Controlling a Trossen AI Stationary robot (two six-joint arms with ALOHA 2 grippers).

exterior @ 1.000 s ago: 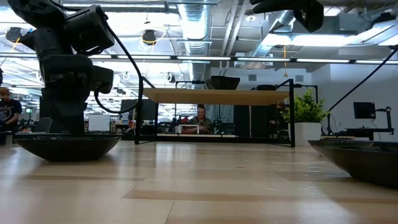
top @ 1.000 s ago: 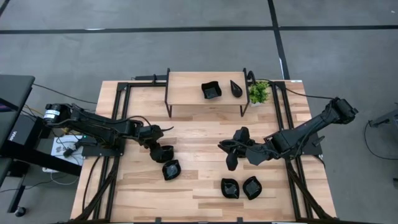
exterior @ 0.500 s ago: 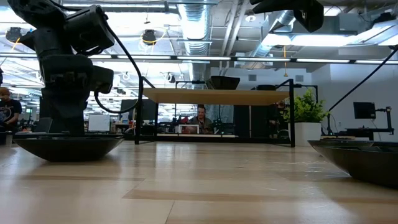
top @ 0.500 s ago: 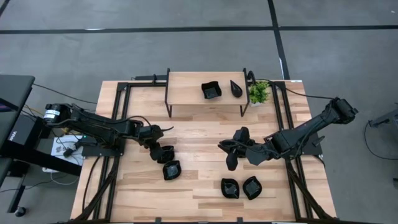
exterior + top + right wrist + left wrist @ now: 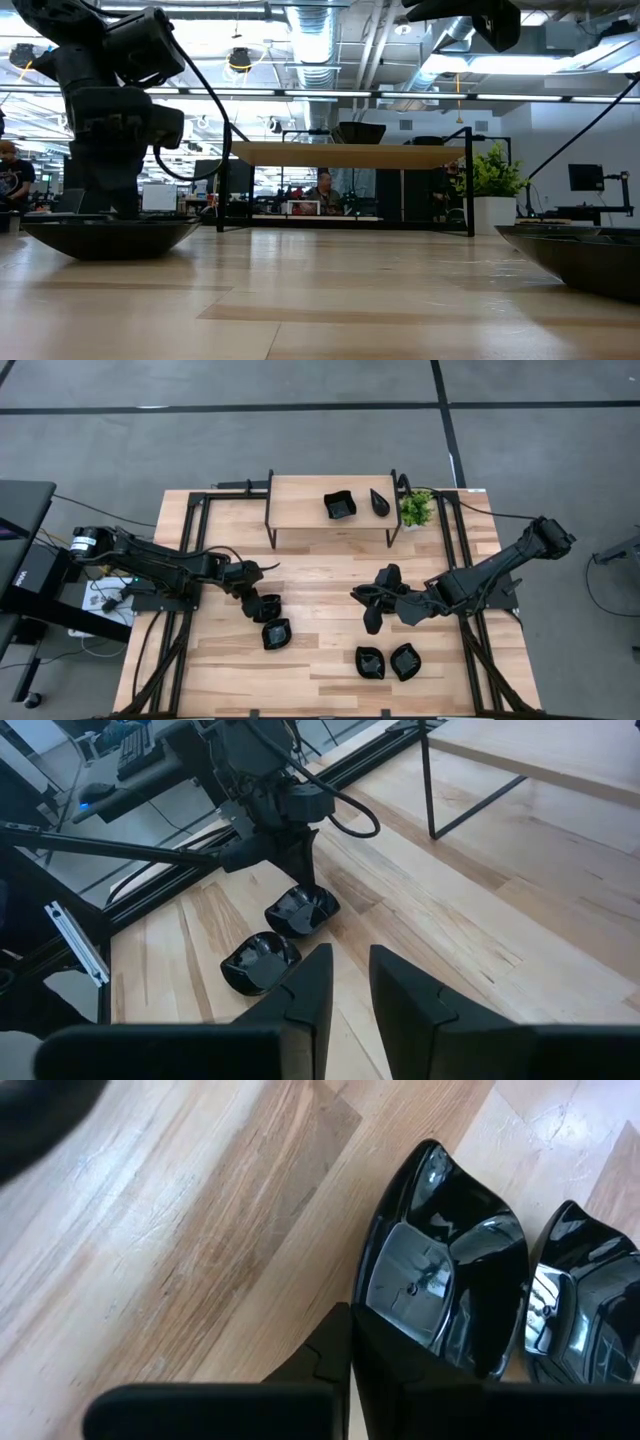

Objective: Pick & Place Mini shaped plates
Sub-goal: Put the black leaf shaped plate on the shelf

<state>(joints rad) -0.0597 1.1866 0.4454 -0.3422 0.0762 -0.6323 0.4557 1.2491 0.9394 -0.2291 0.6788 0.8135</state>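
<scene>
Table [image 5: 330, 575]: light wood.
Left claw [image 5: 266, 606]: clamped on plate [image 5: 440, 1305] rim.
Right claw [image 5: 366, 603]: slightly parted, empty, well apart.

You see glossy black mini shaped plates [image 5: 276, 632] catching pale reflections on a light blond wooden table [image 5: 320, 575] with visible plank grain; the raised shelf [image 5: 300, 502] is the same pale wood on thin black legs; the potted plant [image 5: 416, 508] is bright green in a white pot; both arms are dark; the floor is grey.
</scene>
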